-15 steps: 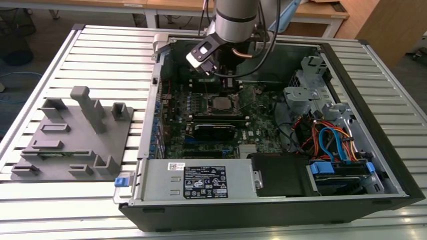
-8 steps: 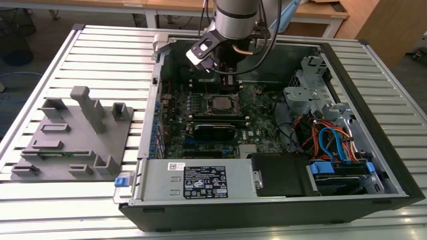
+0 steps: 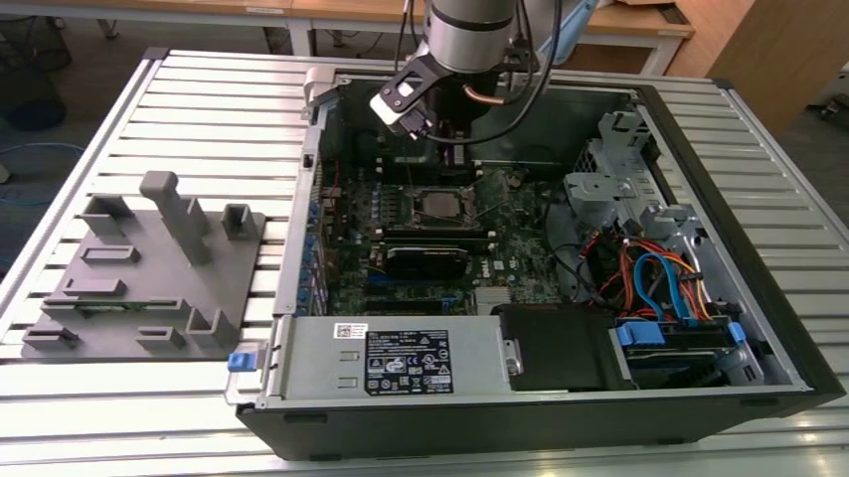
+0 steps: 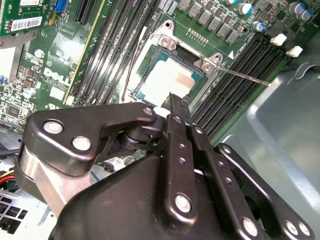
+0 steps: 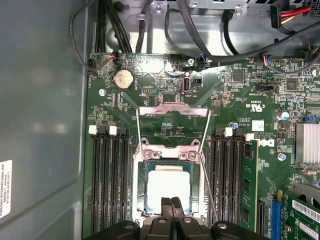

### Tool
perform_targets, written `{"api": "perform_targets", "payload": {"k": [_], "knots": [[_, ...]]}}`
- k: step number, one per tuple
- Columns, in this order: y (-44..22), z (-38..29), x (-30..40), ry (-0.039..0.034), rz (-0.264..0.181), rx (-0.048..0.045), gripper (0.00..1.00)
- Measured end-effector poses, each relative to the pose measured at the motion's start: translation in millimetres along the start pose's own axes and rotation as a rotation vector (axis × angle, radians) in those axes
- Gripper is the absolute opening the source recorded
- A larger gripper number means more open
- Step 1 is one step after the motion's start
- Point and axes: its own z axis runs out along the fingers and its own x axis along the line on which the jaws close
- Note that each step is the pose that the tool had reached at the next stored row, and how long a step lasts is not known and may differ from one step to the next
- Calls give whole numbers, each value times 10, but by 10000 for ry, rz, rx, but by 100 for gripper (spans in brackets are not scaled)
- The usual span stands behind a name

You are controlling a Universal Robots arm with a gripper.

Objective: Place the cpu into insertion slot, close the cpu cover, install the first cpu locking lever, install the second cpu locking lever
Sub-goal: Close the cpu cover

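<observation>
Green circuit board lines the floor of an open black computer case, which lies on a slatted metal tabletop. A grey moulded fixture sits on the tabletop beside the case.

The black end effector reaches down into the case. Its two fingers are pressed together with no gap and hold nothing. Their tips hover at the nearest edge of the cpu; whether they touch it cannot be told.

The cpu lies flat in the insertion slot, just ahead of the fingertips. Its silver-grey top faces up and its sides are square with the slot's rim. Being square, it has no long axis.

The cpu cover is swung open beyond the slot, on the side away from the end effector. Its square window shows board behind it. A thin metal locking lever stands free along one side of the slot, slanting slightly off the slot's edge.

Rows of long black memory slots flank the slot on both sides and run parallel to its edges. Past one row rises the plain grey case wall. Black cables cross the far end of the board, well beyond the cover. The space directly above the slot is open.
</observation>
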Motion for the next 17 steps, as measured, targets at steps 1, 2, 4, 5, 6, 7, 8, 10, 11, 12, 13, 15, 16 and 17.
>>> {"api": "perform_targets", "payload": {"k": [1, 2, 4, 5, 6, 7, 8, 10, 11, 12, 13, 15, 16, 17], "knots": [[0, -3, 0, -1, 0, 1, 10], [0, -6, 0, -2, 0, 1, 10], [0, -8, 0, -2, 0, 1, 10], [0, -10, 0, -3, 1, 2, 10], [0, -13, 0, -4, 1, 3, 10], [0, -16, 0, -4, 0, 2, 10], [0, -19, 0, -2, 0, 2, 10], [0, -25, 0, -2, 0, 1, 10], [0, -28, 0, -2, 1, 1, 10], [0, -32, 0, -2, 1, 2, 10], [0, -37, 0, -3, 0, 2, 10], [0, -45, 0, -1, 0, 1, 10], [0, -49, 1, -1, 0, 1, 10], [0, -54, 1, -1, 0, 1, 10]]}}
